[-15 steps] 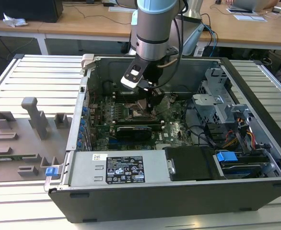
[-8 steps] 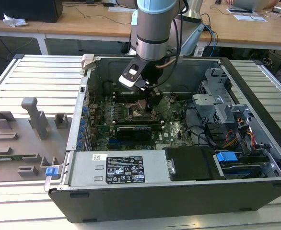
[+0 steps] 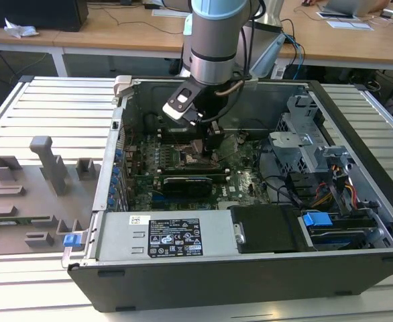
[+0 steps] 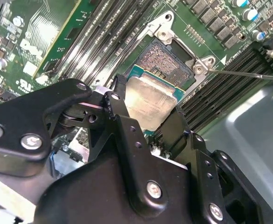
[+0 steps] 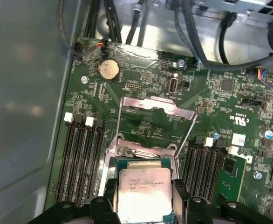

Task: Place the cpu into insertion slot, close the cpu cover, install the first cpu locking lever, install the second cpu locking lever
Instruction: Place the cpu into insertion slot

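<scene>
Fingers (image 4: 114,105) of the black metal gripper (image 4: 148,114) pinch the flat square silvery-beige cpu (image 4: 150,100) by opposite edges just above the dark-framed square insertion slot (image 4: 167,60), presumably to align it; thin silver cpu cover (image 5: 157,106) stands open on the far side

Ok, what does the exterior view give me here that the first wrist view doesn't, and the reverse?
Exterior view adds the whole open computer case, the labelled power supply and a grey fixture tray on the exterior view's left. First wrist view adds the cpu clamped in the jaws above the insertion slot, the cpu cover swung open, and a coin cell. Both share the gripper and the green motherboard.
</scene>
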You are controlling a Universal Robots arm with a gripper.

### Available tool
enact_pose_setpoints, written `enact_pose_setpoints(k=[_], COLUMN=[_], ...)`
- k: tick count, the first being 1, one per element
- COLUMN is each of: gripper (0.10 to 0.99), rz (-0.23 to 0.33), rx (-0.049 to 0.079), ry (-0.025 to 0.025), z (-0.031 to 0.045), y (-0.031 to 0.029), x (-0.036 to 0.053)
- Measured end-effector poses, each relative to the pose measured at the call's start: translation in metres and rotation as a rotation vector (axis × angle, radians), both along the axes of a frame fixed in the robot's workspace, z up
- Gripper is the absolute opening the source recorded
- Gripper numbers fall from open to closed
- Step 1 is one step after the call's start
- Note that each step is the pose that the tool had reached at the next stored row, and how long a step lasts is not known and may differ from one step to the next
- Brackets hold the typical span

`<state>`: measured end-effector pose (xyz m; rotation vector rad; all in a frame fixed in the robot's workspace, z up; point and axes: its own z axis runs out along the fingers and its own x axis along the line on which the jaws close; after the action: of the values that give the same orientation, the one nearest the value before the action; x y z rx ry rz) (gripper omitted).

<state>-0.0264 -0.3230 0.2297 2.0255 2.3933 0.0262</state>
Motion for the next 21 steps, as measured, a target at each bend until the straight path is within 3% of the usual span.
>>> enact_pose_setpoints(k=[4, 11, 13, 17, 21], gripper=[0.545, 0.545, 0.545, 0.545, 0.545], rz=[-0.086, -0.168, -0.189, -0.191, -0.190], rx=[-0.007, -0.026, -0.026, -0.026, -0.026], ry=[-0.0001, -0.0005, -0.0003, -0.0005, -0.0003], z=[-0.0002, -0.0003, -0.0004, -0.0011, -0.0086], y=[0.0000, -0.0001, 0.0000, 0.0001, 0.0011], x=[0.0000, 0.0000, 0.0000, -0.0008, -0.0053])
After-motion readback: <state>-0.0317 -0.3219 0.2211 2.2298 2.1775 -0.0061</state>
